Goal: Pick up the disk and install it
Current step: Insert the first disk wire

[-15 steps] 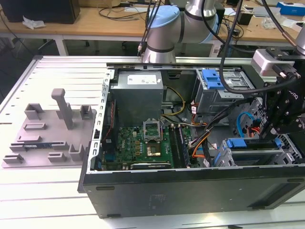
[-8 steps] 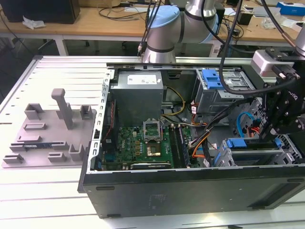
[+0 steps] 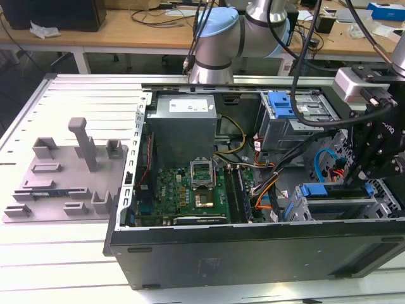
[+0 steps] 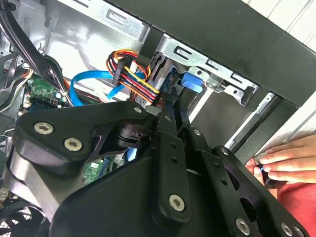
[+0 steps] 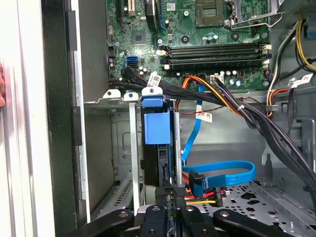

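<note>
Gripper (image 5: 170, 197) pinched on disk (image 5: 165, 163), standing edge-on w/ blue latch tab (image 5: 157, 126) in drive cage (image 5: 123, 148) inside computer case (image 3: 253, 244). Person's hand (image 4: 284, 165) beyond case edge.

The disk (image 5: 165, 163), blue-railed and standing on edge, sits partway in its metal drive bay (image 5: 114, 98)

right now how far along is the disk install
The pickup looks done: the disk stands on edge in the drive cage of the open computer case, its blue latch showing above the cage rails. In hand: the tool sits at the disk's edge. Whether the disk is fully seated cannot be told.
</note>
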`<move>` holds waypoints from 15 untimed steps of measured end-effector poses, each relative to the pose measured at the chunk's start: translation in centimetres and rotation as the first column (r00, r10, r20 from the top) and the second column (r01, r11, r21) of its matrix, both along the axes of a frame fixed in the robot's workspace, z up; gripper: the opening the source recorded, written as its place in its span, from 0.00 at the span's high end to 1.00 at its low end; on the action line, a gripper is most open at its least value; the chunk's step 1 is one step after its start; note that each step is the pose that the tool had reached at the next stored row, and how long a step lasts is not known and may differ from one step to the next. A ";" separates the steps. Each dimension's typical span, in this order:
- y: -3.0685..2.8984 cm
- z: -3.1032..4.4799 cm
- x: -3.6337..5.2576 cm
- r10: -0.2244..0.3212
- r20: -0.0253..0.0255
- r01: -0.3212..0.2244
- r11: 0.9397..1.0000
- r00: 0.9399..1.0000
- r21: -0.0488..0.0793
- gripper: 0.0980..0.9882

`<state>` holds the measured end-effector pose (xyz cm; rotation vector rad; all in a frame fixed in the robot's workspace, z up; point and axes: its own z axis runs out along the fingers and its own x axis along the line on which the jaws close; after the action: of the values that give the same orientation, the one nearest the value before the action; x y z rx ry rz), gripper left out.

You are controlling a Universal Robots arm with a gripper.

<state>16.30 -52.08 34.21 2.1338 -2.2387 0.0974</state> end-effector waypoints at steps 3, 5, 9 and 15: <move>0.00 -0.08 0.00 0.000 0.000 0.000 1.000 1.000 0.000 0.92; 0.00 -0.10 0.00 0.000 0.000 0.000 1.000 1.000 0.000 0.92; 0.00 -0.11 0.00 0.000 0.000 0.000 1.000 1.000 0.000 0.92; 0.00 -0.32 0.00 0.000 0.000 0.000 1.000 1.000 0.000 0.92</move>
<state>16.30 -52.09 33.89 2.1339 -2.2388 0.0971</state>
